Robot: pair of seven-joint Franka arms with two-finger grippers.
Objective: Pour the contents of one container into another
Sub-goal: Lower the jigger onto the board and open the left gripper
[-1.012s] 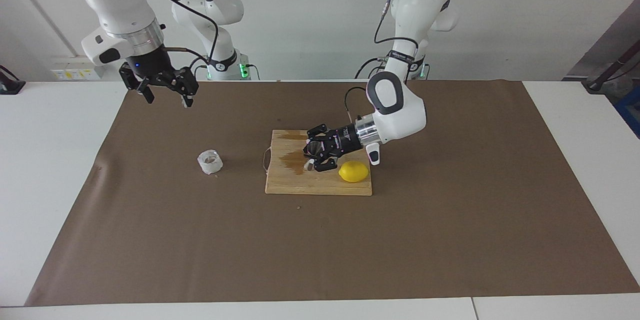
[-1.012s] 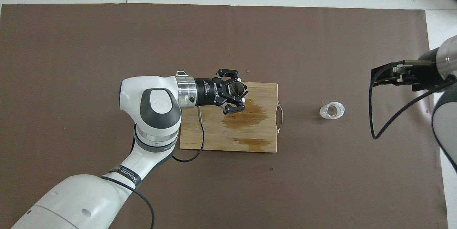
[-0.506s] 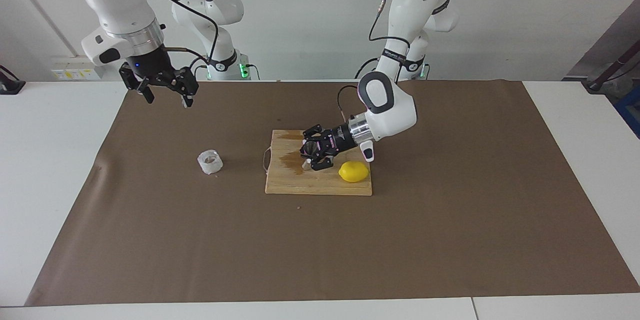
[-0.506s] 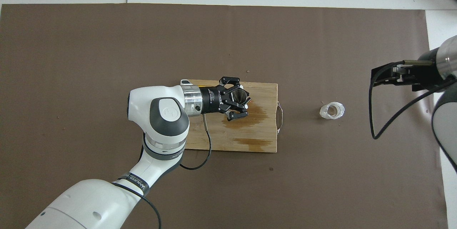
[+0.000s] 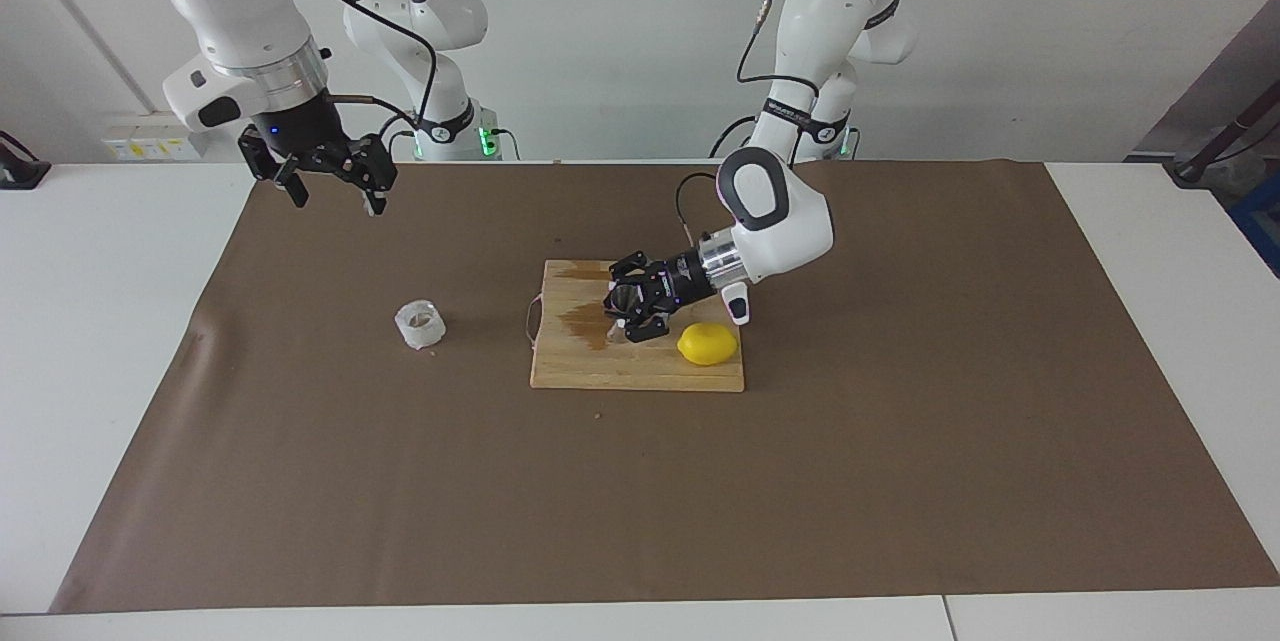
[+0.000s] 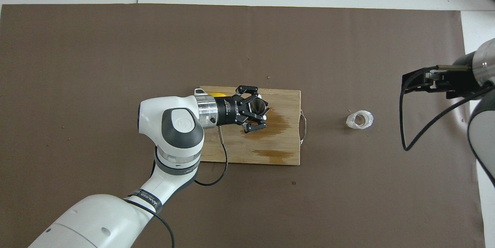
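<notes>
Since a second ago the left arm has mainly lowered toward the cutting board (image 5: 640,376), carrying the steel jigger (image 5: 622,297) with it. The left gripper (image 5: 634,305) lies low and almost level over the board, jaws narrow around the jigger, whose open mouth shows from overhead (image 6: 256,105); whether its base rests on the wood I cannot tell. A brown wet stain (image 6: 270,124) spreads on the board just by it, and a lemon (image 5: 707,343) sits on the board beside the gripper.

The faceted glass cup (image 5: 421,324) stands alone on the brown paper, well apart from the board, toward the right arm's end. The right gripper (image 5: 330,181) waits in the air nearer the robots than the cup, jaws wide and empty.

Risks, as I judge them: the jigger is narrow-waisted and top-heavy, so a release on the wet patch could let it slide or tip. A careless withdrawal might also nudge the lemon and set it rolling.
</notes>
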